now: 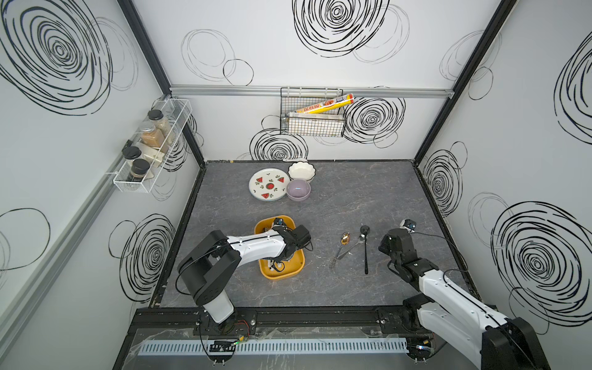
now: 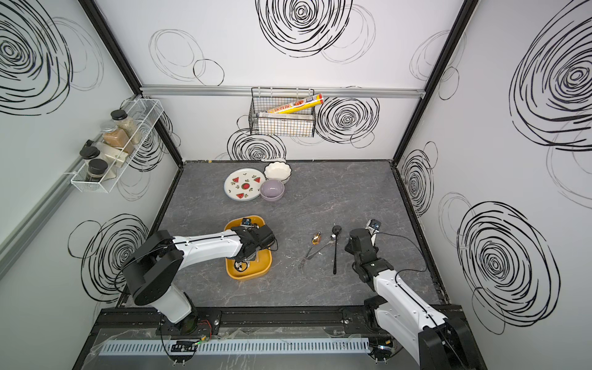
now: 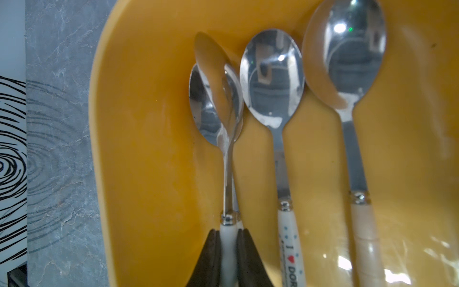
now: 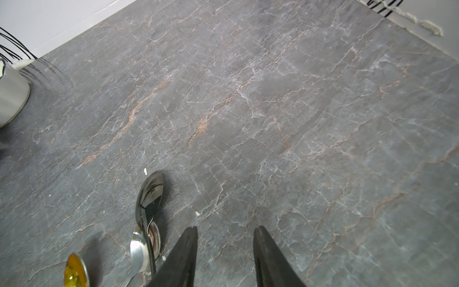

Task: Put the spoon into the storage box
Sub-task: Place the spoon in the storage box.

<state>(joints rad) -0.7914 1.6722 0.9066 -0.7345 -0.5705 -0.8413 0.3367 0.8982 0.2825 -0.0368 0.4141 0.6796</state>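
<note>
The storage box (image 1: pixel 298 270) is a mustard-yellow tray left of the table's middle, seen in both top views (image 2: pixel 256 275); my left arm covers most of it. In the left wrist view my left gripper (image 3: pixel 228 232) is inside the storage box (image 3: pixel 149 149), shut on the white handle of a spoon (image 3: pixel 216 62) whose steel bowl is turned on edge. Another spoon lies partly under it, and two more (image 3: pixel 272 79) (image 3: pixel 345 54) lie alongside. A gold-bowled spoon (image 1: pixel 344 238), a silver spoon (image 1: pixel 354 246) and a black spoon (image 1: pixel 365 250) lie on the table. My right gripper (image 4: pixel 225 231) hangs open just right of the black spoon (image 4: pixel 149 196), holding nothing.
A watermelon plate (image 1: pixel 268 185), a purple bowl (image 1: pixel 298 189) and a white bowl (image 1: pixel 301 170) stand at the back of the grey marble table. A wire basket (image 1: pixel 312 115) hangs on the back wall. A spice rack (image 1: pixel 153 144) hangs on the left wall.
</note>
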